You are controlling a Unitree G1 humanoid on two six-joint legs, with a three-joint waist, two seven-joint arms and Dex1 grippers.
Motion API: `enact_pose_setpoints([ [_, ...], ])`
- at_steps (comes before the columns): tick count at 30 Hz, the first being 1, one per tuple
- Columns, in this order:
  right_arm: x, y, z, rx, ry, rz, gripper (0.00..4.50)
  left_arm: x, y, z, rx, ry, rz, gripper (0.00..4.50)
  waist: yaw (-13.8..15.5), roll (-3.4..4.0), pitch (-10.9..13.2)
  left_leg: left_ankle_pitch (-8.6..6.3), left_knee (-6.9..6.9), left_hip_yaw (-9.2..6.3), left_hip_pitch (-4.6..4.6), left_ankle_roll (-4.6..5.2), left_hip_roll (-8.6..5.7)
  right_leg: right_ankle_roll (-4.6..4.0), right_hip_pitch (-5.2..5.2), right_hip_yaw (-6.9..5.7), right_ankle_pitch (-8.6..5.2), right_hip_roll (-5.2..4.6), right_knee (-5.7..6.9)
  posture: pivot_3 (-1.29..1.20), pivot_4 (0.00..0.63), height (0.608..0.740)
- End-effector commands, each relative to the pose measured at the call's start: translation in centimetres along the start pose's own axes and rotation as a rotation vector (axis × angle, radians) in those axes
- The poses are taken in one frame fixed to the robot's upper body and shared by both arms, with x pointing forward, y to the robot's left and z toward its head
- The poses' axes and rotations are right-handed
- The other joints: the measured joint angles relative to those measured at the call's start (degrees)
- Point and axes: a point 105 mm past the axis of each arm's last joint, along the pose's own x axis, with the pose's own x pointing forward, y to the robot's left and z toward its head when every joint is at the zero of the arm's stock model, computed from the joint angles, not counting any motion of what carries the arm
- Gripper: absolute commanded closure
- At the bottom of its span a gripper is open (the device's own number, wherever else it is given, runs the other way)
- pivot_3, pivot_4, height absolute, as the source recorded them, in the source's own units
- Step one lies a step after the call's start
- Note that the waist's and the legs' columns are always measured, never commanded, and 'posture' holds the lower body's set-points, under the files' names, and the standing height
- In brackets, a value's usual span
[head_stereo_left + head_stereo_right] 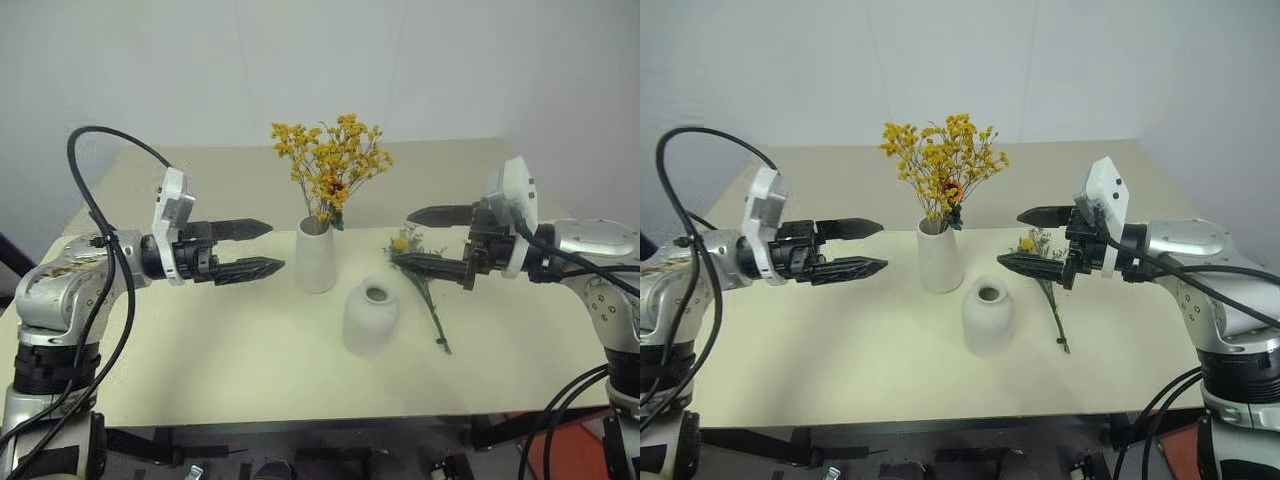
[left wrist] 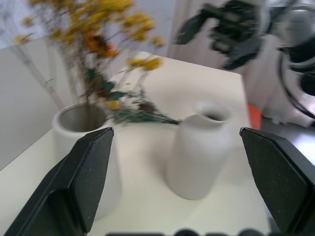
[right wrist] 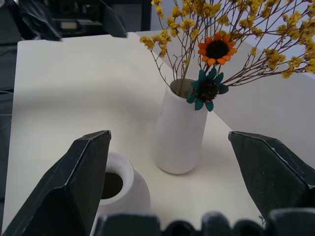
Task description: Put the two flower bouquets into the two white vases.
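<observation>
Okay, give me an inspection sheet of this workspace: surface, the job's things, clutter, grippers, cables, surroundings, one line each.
Surface: pale cream table, no spills seen.
Job's things: yellow spray stands in the tall vase; short vase is empty; green sprig lies flat on the table beside the short vase, under the right gripper.
Clutter: nothing seen.
Grippers: left gripper open, empty, to the left of the tall vase; right gripper open, empty, above the sprig.
Cables: black cable loops over the left arm; more black cables hang by the right arm, off the table.
Surroundings: plain white wall behind.
</observation>
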Motion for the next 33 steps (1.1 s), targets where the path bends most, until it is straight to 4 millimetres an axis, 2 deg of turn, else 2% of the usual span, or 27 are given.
enact_pose_setpoints([
  [1, -1.2, -0.2, 1.2, -0.051, -0.011, -0.028, 0.0, 0.5, -1.6, 1.4, 0.074, -0.017, -0.087, 0.01, 0.0, 0.0, 0.0, 0.0, 0.0, 0.0, 0.0, 0.0, 0.0, 0.0, 0.0, -0.01, 0.0, 0.0, 0.0, 0.0, 0.15, 0.74],
  [6, -2.1, -0.6, 0.7, -0.054, 0.037, -0.048, 0.0, 1.9, -2.8, 2.2, 0.086, -0.016, -0.195, 0.01, -0.1, 0.0, 0.0, 0.0, 0.0, 0.01, 0.0, 0.0, 0.01, 0.0, 0.02, -0.01, 0.0, 0.01, 0.0, 0.0, 0.15, 0.74],
  [9, -2.8, -1.0, -0.1, -0.045, 0.096, -0.07, 0.0, 2.6, -3.5, 2.0, 0.097, 0.034, -0.28, 0.01, -0.2, 0.0, 0.0, 0.0, 0.0, 0.01, 0.01, 0.01, 0.0, 0.0, 0.03, -0.01, 0.0, 0.01, -0.01, 0.0, 0.15, 0.74],
  [13, -3.7, -1.7, -1.3, -0.006, 0.193, -0.113, 0.0, 3.5, -3.6, 1.3, 0.139, 0.118, -0.311, 0.01, -0.5, 0.0, 0.0, -0.01, 0.0, 0.05, 0.01, 0.01, 0.0, 0.0, 0.04, 0.0, 0.0, 0.02, 0.0, 0.0, 0.15, 0.74],
  [19, -4.4, -3.0, -4.1, 0.175, 0.462, -0.229, 0.0, 3.8, -3.4, 0.8, 0.166, 0.167, -0.305, 0.01, -0.7, 0.0, 0.0, -0.01, 0.0, 0.12, 0.05, 0.02, 0.05, 0.0, 0.03, 0.05, 0.0, 0.05, 0.01, 0.0, 0.15, 0.74],
  [27, -3.6, -4.8, -7.6, 0.495, 0.7, -0.319, 0.0, 4.5, -2.8, 0.0, 0.148, 0.266, -0.207, 0.01, -0.6, -0.01, 0.0, -0.02, 0.0, 0.13, -0.02, 0.03, 0.06, 0.0, 0.02, 0.03, 0.0, 0.05, -0.09, 0.0, 0.15, 0.74],
  [31, -3.1, -5.2, -9.4, 0.52, 0.799, -0.323, 0.0, 5.1, -2.7, 0.4, 0.106, 0.293, -0.167, 0.01, -0.5, -0.01, 0.0, -0.03, 0.0, 0.13, -0.08, 0.06, 0.04, 0.01, -0.03, 0.01, 0.0, 0.05, -0.11, 0.0, 0.15, 0.74],
  [33, -2.6, -5.2, -10.0, 0.518, 0.823, -0.308, 0.0, 5.6, -2.5, 1.3, 0.086, 0.282, -0.139, 0.01, -0.5, -0.01, 0.0, -0.04, 0.0, 0.13, -0.1, 0.07, 0.03, 0.02, -0.03, 0.01, 0.0, 0.04, -0.12, 0.0, 0.15, 0.74],
])
